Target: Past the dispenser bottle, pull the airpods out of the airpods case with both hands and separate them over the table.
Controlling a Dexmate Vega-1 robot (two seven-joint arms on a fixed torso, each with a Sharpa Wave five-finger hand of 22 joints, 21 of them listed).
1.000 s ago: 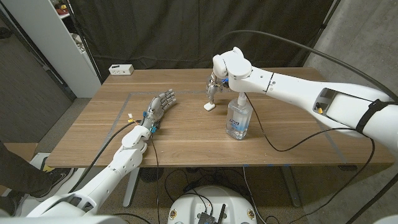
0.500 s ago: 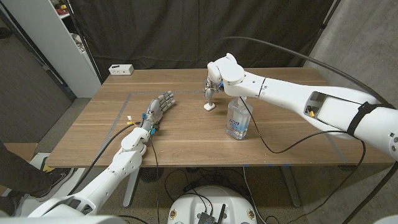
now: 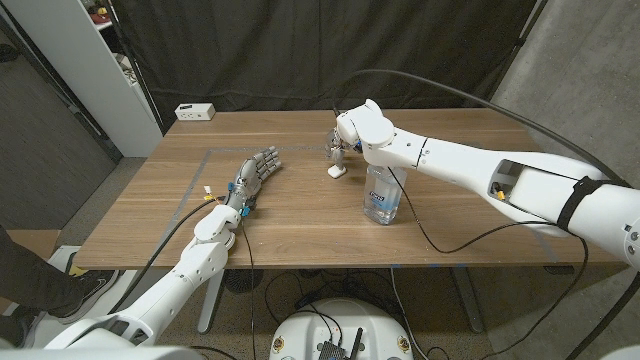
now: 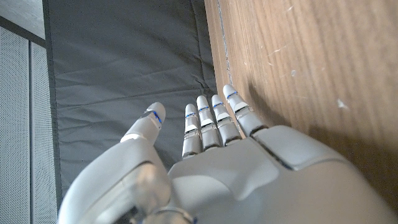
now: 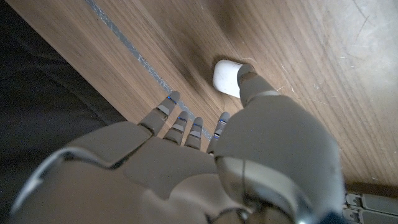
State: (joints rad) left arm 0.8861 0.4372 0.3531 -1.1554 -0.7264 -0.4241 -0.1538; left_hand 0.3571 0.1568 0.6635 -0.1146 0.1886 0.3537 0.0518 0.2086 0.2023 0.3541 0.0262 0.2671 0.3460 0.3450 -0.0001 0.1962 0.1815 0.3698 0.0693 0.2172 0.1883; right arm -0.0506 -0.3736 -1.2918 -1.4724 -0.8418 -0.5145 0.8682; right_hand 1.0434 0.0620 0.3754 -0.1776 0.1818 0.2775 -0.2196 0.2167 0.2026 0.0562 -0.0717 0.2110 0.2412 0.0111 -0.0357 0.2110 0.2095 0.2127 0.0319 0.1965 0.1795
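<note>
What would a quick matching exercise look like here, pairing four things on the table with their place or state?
Things:
1. airpods case
2. dispenser bottle
3. left robot hand
4. white box

Places or states:
A. far left corner of the table
B. fingers stretched out, holding nothing
C. clear, standing upright under the right arm
D. small and white, at the right robot hand's fingertips

Pairs: 1-D, 2-C, 3-B, 4-A

White arms (image 3: 470, 170), grey hands (image 3: 258, 168) — black cables
</note>
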